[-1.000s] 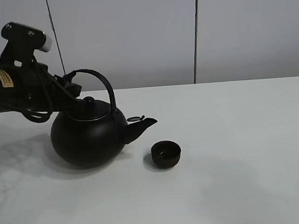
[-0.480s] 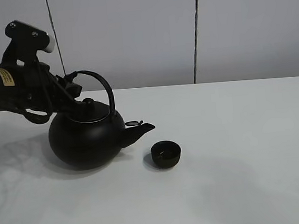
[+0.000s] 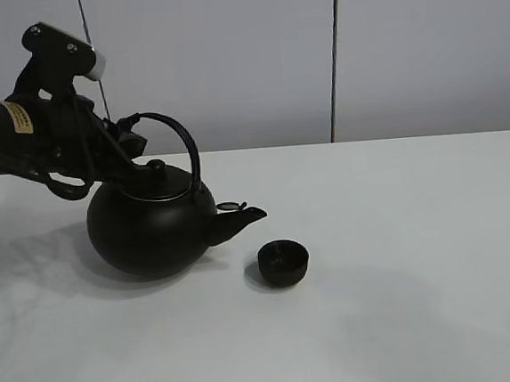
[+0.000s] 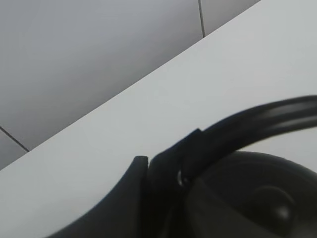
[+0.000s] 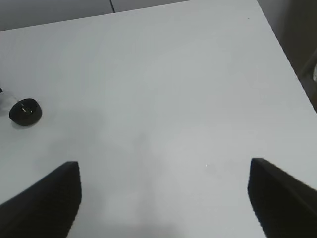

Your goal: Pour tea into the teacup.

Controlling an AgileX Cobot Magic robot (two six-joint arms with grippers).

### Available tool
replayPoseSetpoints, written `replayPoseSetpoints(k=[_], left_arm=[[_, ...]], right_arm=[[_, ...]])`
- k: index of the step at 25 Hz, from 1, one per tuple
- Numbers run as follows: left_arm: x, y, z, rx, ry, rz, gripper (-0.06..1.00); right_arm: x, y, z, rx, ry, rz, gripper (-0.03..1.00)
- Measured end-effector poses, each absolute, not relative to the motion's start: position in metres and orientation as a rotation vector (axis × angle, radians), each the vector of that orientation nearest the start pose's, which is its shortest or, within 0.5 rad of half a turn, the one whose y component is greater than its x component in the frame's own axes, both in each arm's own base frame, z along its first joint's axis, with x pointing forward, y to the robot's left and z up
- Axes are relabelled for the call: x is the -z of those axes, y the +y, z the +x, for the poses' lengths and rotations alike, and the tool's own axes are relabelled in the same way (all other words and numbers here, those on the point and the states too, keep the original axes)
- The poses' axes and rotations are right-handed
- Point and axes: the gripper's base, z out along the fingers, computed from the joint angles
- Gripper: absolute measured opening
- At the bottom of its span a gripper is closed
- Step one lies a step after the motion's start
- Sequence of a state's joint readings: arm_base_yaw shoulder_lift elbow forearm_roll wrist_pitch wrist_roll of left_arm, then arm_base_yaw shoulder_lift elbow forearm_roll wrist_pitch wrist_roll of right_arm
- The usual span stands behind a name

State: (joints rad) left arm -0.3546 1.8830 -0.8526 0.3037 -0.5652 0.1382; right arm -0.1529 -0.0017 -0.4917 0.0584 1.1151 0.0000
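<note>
My left hand (image 3: 131,146) is clamped on the kettle's handle (image 4: 257,116), low on the arch on the side away from the spout (image 3: 246,215). The kettle (image 3: 151,229) sits nearly level, with the spout aimed toward the cup (image 3: 284,262). The cup stands on the bench (image 3: 439,255) just beside the spout tip and lower, not under it. My right hand (image 5: 163,196) hangs well apart from the cup, fingers spread wide, holding nothing. I judge the grasp done and the pour not yet begun: I see no stream, and the kettle needs carrying over the cup and tipping. I cannot tell whether the kettle's base touches the bench, nor whether the cup's dark inside holds any tea. The left wrist view shows little beyond the handle and the lid (image 3: 157,170)
</note>
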Motion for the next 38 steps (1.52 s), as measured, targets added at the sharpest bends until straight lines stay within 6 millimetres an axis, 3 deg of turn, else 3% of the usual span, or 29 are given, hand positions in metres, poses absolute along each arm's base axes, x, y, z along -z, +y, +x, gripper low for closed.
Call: replayPoseSetpoints(k=[38], left_arm=[[-0.1519, -0.1436, 0.3413, 0.118, 1.798, 0.890, 0.10]], right_arm=[[-0.2707, 0.0059, -0.0059, 0.019, 2.098, 0.156, 0.63]])
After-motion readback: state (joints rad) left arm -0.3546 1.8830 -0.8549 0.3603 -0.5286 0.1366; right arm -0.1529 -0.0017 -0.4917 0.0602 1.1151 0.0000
